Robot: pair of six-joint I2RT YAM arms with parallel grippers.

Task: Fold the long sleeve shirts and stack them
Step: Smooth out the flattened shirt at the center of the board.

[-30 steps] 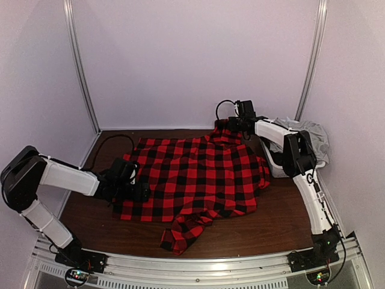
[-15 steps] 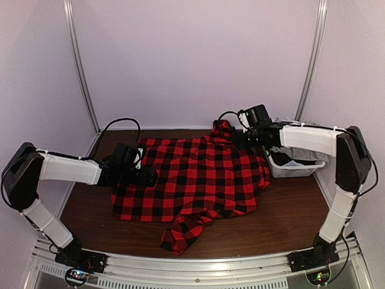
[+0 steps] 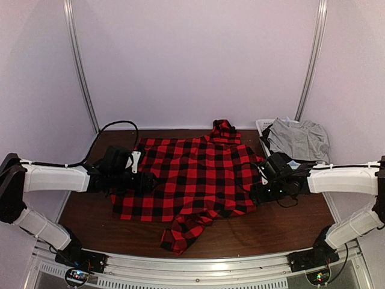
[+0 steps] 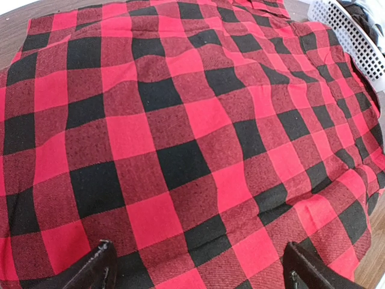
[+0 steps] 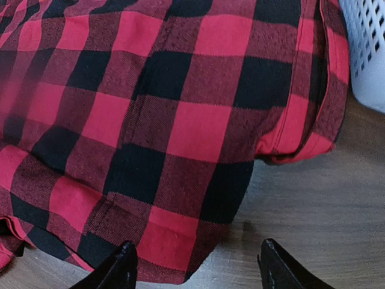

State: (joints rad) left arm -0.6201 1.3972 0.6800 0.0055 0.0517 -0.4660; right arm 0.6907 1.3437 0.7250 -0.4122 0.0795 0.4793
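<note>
The flannel shirt (image 3: pixel 192 177) lies spread flat across the middle of the bench (image 3: pixel 283 226), collar end toward the right, with one sleeve (image 3: pixel 183 232) bunched and trailing off its near edge. No fold shows in it, so the task looks to be at its opening step: getting hold of the sides for the first fold. The left hand (image 3: pixel 147 180) hangs low over the shirt's left edge, fingers wide apart with only cloth beneath them. The right hand (image 3: pixel 258 191) sits at the right near corner, its fingers also apart and holding nothing, just above where the cloth meets bare wood. The next move probably calls for each hand to drop onto its edge, pinch the fabric and carry it inward, and the loose sleeve will want tucking in. The bench is dark brown wood. A white mesh basket (image 3: pixel 263 126) at the far right touches the shirt's edge and holds a grey garment (image 3: pixel 298 139). Pale lilac walls enclose the space, with metal posts (image 3: pixel 81 72) in the far corners.
</note>
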